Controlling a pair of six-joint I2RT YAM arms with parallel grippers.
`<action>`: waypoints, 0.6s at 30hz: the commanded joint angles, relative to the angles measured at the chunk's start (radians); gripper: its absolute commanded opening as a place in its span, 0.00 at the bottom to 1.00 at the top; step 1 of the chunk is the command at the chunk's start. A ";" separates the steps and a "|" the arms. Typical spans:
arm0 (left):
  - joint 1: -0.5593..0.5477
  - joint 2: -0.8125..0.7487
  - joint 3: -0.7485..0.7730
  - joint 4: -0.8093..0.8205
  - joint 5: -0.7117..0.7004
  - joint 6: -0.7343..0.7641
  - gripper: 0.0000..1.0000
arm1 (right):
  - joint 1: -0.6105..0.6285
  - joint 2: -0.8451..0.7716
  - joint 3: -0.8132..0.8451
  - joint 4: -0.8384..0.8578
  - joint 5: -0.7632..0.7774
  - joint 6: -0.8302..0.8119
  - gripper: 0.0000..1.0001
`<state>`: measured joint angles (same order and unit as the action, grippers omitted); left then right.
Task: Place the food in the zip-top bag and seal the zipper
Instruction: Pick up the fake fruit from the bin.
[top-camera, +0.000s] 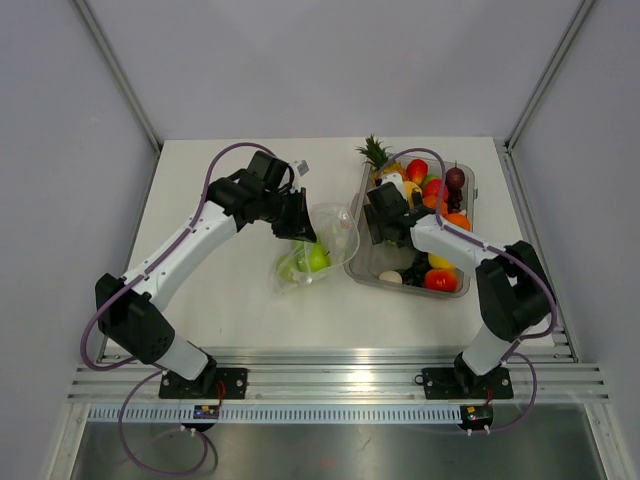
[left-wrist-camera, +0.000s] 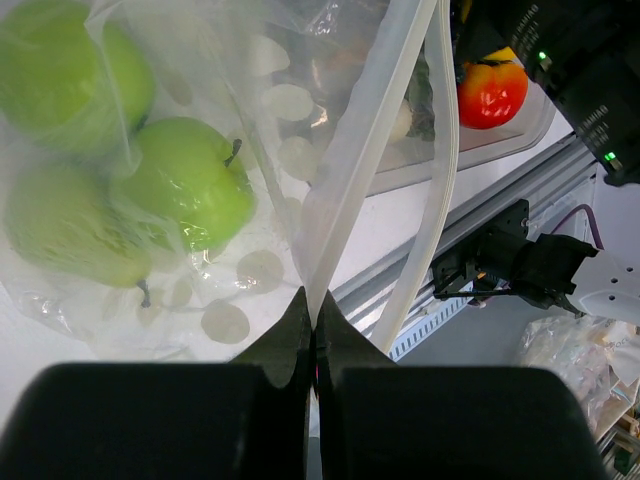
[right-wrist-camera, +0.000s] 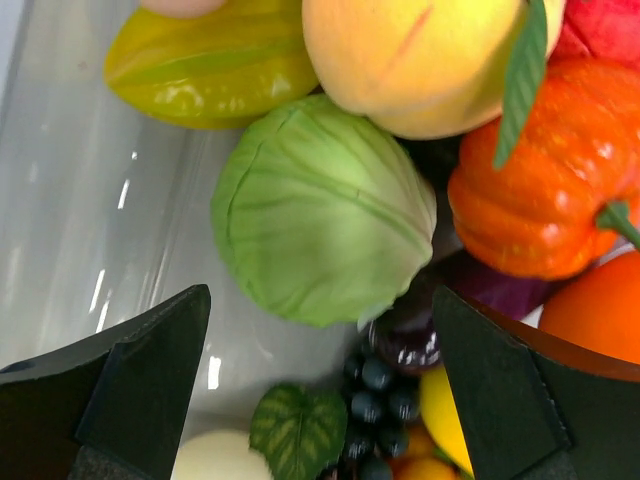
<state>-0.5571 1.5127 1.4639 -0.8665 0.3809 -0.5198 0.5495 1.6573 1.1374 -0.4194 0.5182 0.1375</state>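
- White table (top-camera: 230, 300) holds a clear tray (top-camera: 365, 262).
- Left gripper (left-wrist-camera: 312, 330) is clenched on the zip-top bag (left-wrist-camera: 350, 180) rim.
- Right gripper (right-wrist-camera: 320, 300) is spread wide, just over the cabbage (right-wrist-camera: 320, 210).

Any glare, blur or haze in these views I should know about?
Top external: even light, everything sharp. Left wrist: the film of the zip-top bag hazes the green apples inside it. Right wrist: the cabbage is sharp; white glare streaks on the tray floor.
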 joint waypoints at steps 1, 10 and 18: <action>-0.003 -0.022 0.038 0.018 -0.007 0.018 0.00 | -0.039 0.050 0.041 0.112 0.036 -0.068 0.99; -0.001 -0.014 0.044 0.012 -0.002 0.024 0.00 | -0.068 0.122 0.019 0.214 0.013 -0.105 0.98; -0.001 -0.017 0.030 0.017 -0.005 0.020 0.00 | -0.068 0.023 -0.017 0.177 -0.044 -0.029 0.57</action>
<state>-0.5571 1.5127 1.4639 -0.8673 0.3805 -0.5129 0.4934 1.7576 1.1370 -0.2577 0.5034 0.0635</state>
